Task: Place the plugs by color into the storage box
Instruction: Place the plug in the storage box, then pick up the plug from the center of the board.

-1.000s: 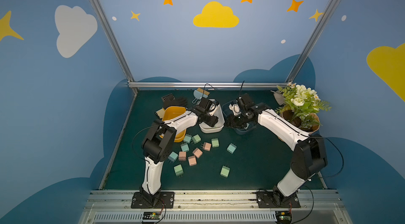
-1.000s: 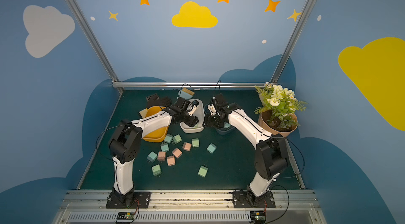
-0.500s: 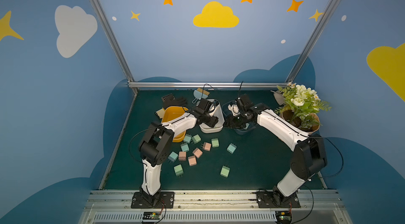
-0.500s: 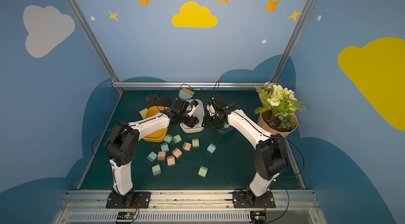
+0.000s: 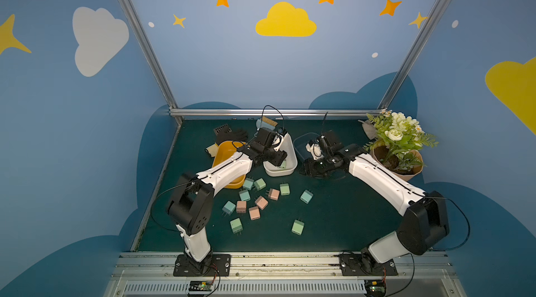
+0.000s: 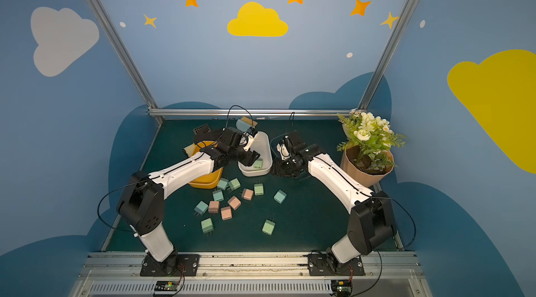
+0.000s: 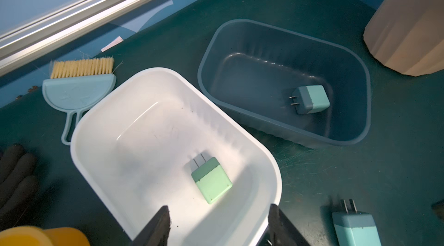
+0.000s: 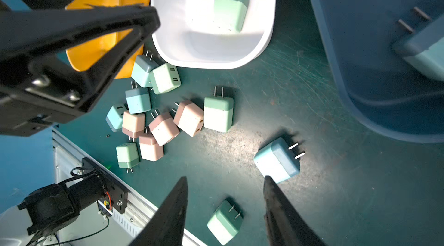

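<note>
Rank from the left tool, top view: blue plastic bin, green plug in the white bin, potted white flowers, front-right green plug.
1. Green cube plug in the white plastic bin, just ahead of the left tool.
2. Blue plastic bin, just to the right.
3. Front-right green plug, toward the rail.
4. Paper-wrapped pot of white flowers, far right.

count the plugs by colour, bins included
pink plugs: 4, all on the table
green plugs: 5, one in the white bin
blue plugs: 5, one in the blue bin
total: 14
</note>
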You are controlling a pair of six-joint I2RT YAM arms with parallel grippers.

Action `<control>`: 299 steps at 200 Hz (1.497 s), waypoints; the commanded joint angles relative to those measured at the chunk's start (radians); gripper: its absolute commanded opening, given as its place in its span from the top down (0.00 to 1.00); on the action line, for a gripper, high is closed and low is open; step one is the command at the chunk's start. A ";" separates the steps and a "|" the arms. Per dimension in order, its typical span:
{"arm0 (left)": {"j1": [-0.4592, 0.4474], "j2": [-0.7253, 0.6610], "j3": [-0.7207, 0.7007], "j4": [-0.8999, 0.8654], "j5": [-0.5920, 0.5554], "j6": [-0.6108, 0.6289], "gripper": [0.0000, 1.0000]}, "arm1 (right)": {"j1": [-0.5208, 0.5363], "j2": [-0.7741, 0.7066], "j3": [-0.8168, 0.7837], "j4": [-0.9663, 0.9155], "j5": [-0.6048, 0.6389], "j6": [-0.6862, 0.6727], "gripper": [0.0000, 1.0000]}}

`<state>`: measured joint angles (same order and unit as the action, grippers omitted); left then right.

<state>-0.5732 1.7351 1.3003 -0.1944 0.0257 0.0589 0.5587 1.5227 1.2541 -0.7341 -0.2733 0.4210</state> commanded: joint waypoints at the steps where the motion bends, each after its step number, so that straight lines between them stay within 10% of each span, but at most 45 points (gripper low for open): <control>1: -0.013 -0.072 -0.043 -0.023 -0.021 -0.012 0.35 | 0.022 -0.020 -0.035 0.046 -0.012 0.029 0.48; 207: -0.180 -0.634 -0.525 -0.083 -0.076 -0.078 0.38 | 0.214 -0.092 -0.228 0.173 0.062 0.125 0.50; 299: -0.192 -0.535 -0.606 0.016 -0.081 -0.196 0.37 | 0.215 -0.079 -0.270 0.193 0.047 0.163 0.51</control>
<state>-0.7654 1.1381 0.6914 -0.2295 -0.0563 -0.0994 0.7696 1.4464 0.9974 -0.5587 -0.2279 0.5648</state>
